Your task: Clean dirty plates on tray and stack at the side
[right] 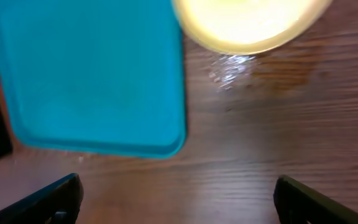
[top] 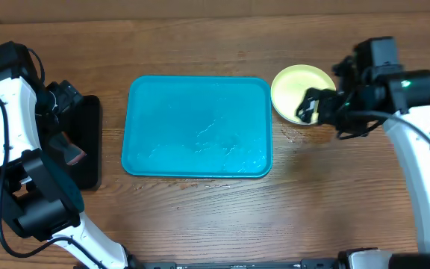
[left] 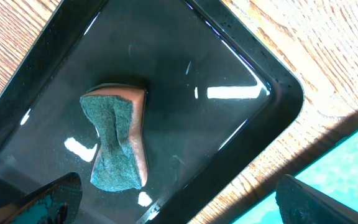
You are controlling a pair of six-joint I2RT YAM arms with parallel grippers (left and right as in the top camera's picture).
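The teal-blue tray lies mid-table with nothing on it; it also shows in the right wrist view and at a corner of the left wrist view. A yellow-green plate sits on the table just right of the tray's far corner, and in the right wrist view. The white and pale cyan plates are not visible. My right gripper is open and empty over the plate's near right edge. My left gripper is open and empty above the black tray.
A small black tray at the left holds a green-and-orange sponge, which lies apart from my left fingers. A wet shine marks the wood just in front of the plate.
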